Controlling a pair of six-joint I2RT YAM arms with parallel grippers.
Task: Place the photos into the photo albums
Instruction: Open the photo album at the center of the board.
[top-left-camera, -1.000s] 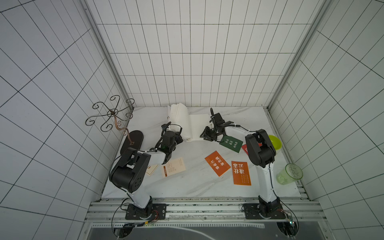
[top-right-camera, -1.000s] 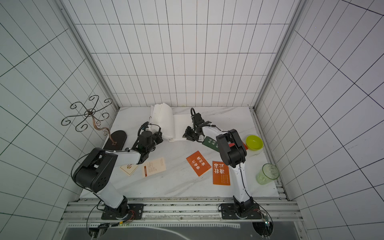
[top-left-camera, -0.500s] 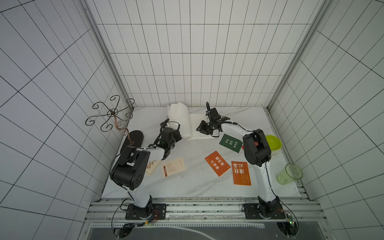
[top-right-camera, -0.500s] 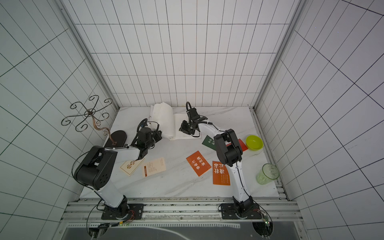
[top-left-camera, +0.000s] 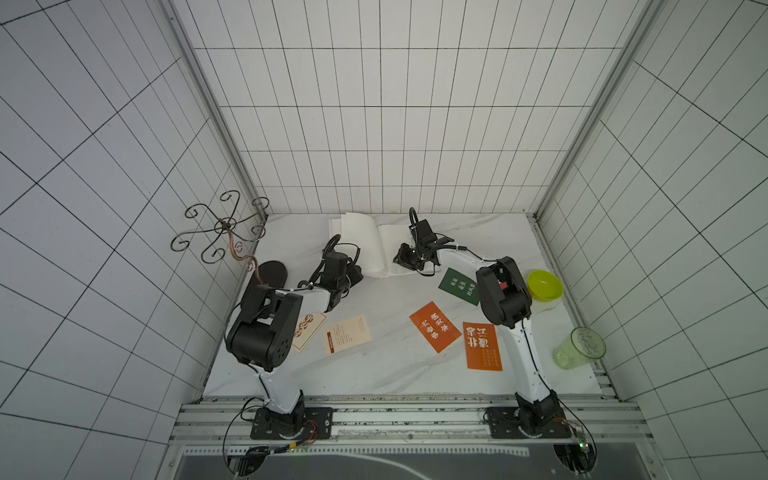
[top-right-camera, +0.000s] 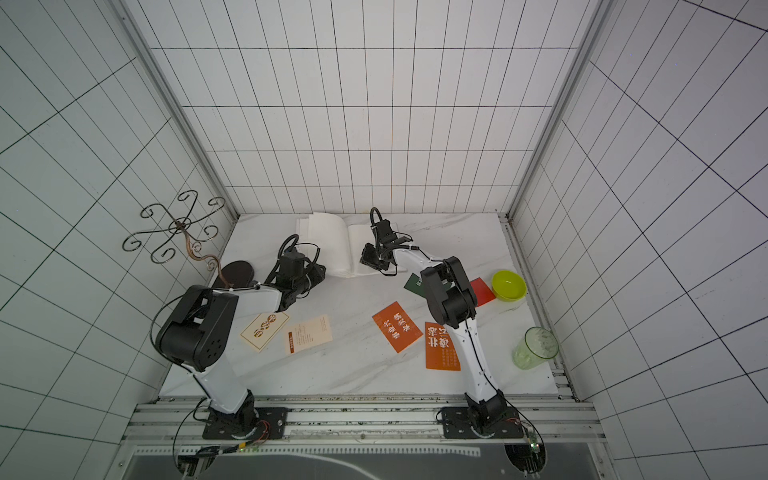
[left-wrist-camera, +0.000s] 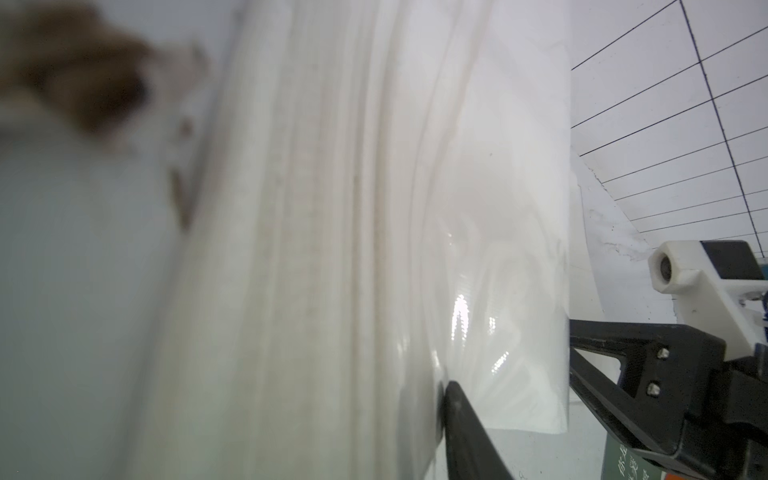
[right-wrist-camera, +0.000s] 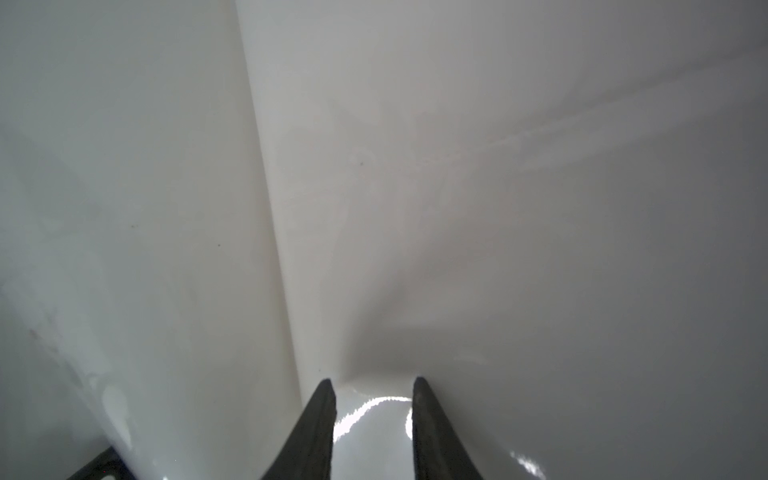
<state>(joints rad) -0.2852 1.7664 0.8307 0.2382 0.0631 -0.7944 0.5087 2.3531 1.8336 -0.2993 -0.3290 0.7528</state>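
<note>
In both top views the photo album lies open at the far side of the tabletop, blank pages up, its left half a thick fanned stack. My left jaws sit at the near left corner of that stack, and my right jaws are down at the near edge of the right page. The 6 photos lie flat on the tabletop, all outside the album. A cream card with brown ornaments is partly under my left arm, with a second cream card just beside it. An orange card and a second orange card lie near my right arm. The dark green card is near the right page, and in a top view the red card shows between my right arm and the lime bowl. A clear green cup stands near the right edge, and a curly metal stand by the left wall.

From my left wrist, blurred page edges of the album fill most of the frame. Only 1 of my black fingers shows, its tip against a glossy page; the other is hidden, so I cannot tell whether my left jaws are released or clenched. My right jaws show past the page's edge, with a corner of the dark green card beside them.

From my right wrist, my 2 fingers stand parted, tips at a glossy white page of the album that shines between them; my right jaws are released, clamping nothing I can see
</note>
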